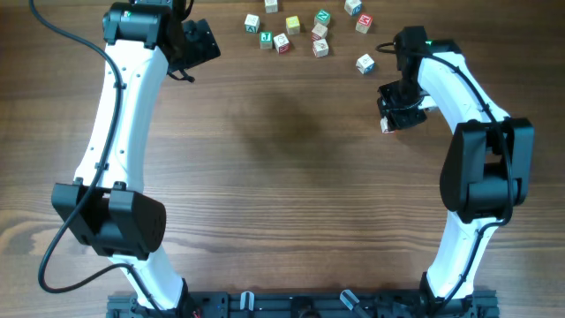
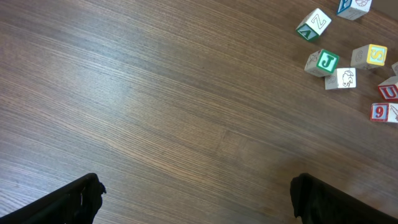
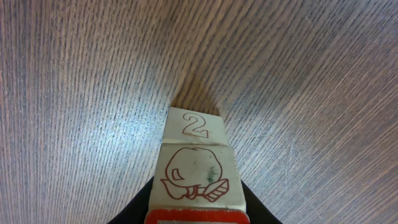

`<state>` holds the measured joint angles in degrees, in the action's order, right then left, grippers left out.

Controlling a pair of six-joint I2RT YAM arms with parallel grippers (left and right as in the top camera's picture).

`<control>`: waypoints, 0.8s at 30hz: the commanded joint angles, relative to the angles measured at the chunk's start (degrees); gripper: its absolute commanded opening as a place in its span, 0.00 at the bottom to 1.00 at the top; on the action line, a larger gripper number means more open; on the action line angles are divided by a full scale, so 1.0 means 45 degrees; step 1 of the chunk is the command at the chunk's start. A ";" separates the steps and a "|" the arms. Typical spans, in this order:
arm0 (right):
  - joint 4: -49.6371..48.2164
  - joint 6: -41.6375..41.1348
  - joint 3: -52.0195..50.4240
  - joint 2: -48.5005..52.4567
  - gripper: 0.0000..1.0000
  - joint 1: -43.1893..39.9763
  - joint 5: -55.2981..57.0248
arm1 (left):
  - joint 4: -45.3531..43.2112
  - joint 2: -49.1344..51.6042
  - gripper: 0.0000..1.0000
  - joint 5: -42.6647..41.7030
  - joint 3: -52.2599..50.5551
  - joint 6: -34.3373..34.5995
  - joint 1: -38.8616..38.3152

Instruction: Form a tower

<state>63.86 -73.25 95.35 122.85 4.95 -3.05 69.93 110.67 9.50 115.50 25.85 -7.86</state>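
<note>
Between right fingers [image 3: 140,211], tower [image 3: 198,168] partly cropped

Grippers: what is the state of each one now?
Left gripper: open, empty.
Right gripper: jaws flank the tower; whether it grips cannot be told.

I saw loose letter blocks [image 1: 292,24] scattered near the far edge of the wooden table [image 1: 282,194], one block [image 1: 365,64] lying apart from them.

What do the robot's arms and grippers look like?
The left arm and right arm match: white tubular links, bulky black joint housings, black left gripper and right gripper. A black cable trails along the left arm; a green light glows on the right.
</note>
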 commanded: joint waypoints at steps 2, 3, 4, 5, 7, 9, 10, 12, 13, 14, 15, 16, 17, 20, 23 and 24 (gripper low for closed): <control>0.0015 -0.0107 -0.0073 -0.0301 0.27 0.0073 -0.0398 | 0.0000 -0.0321 1.00 -0.0058 -0.0019 0.0029 0.0024; 0.0015 -0.0112 -0.0073 -0.0301 0.25 0.0073 -0.0442 | -0.0005 -0.0321 1.00 -0.0058 -0.0019 0.0029 0.0024; 0.0015 -0.0155 -0.0073 -0.0301 0.25 0.0073 -0.0452 | -0.0005 -0.0316 1.00 -0.0058 -0.0019 0.0029 0.0024; 0.0015 -0.0185 -0.0073 -0.0301 0.25 0.0073 -0.0452 | 0.0000 -0.0316 1.00 -0.0058 -0.0019 0.0029 0.0024; 0.0015 -0.0194 -0.0073 -0.0301 0.25 0.0073 -0.0452 | -0.0005 -0.0316 1.00 -0.0058 -0.0019 0.0029 0.0024; 0.0015 -0.0199 -0.0073 -0.0301 0.24 0.0073 -0.0452 | -0.0005 -0.0316 1.00 -0.0058 -0.0019 0.0029 0.0024; 0.0015 -0.0311 -0.0073 -0.0301 0.25 0.0073 -0.0437 | -0.0005 -0.0316 1.00 -0.0058 -0.0019 0.0029 0.0024; -0.0044 -0.0398 -0.0073 -0.0301 0.25 0.0073 -0.0432 | 0.0000 -0.0316 1.00 -0.0058 -0.0019 0.0029 0.0024; -0.0058 -0.0393 -0.0073 -0.0301 0.25 0.0073 -0.0413 | -0.0005 -0.0321 1.00 -0.0058 -0.0019 0.0029 0.0024; -0.0092 -0.0403 -0.0073 -0.0301 0.25 0.0073 -0.0359 | -0.0005 -0.0321 1.00 -0.0058 -0.0019 0.0029 0.0024; -0.0117 -0.0408 -0.0073 -0.0301 0.25 0.0073 -0.0330 | -0.0005 -0.0321 1.00 -0.0058 -0.0019 0.0029 0.0024; -0.0180 -0.0408 -0.0073 -0.0301 0.25 0.0073 -0.0282 | 0.0000 -0.0321 1.00 -0.0058 -0.0019 0.0029 0.0024; -0.0243 -0.0408 -0.0073 -0.0301 0.25 0.0073 -0.0248 | 0.0000 -0.0321 1.00 -0.0058 -0.0019 0.0029 0.0024; -0.0345 -0.0408 -0.0073 -0.0301 0.25 0.0073 -0.0194 | 0.0000 -0.0321 1.00 -0.0058 -0.0019 0.0024 0.0024; -0.0291 -0.0413 -0.0073 -0.0301 0.25 0.0073 -0.0194 | 0.0000 -0.0321 1.00 -0.0058 -0.0019 0.0029 0.0024; -0.0272 -0.0413 -0.0073 -0.0301 0.25 0.0073 -0.0194 | 0.0000 -0.0316 1.00 -0.0058 -0.0019 0.0029 0.0024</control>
<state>62.50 -73.91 95.35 122.83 4.95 -4.49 69.93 110.67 9.50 115.50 25.85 -7.86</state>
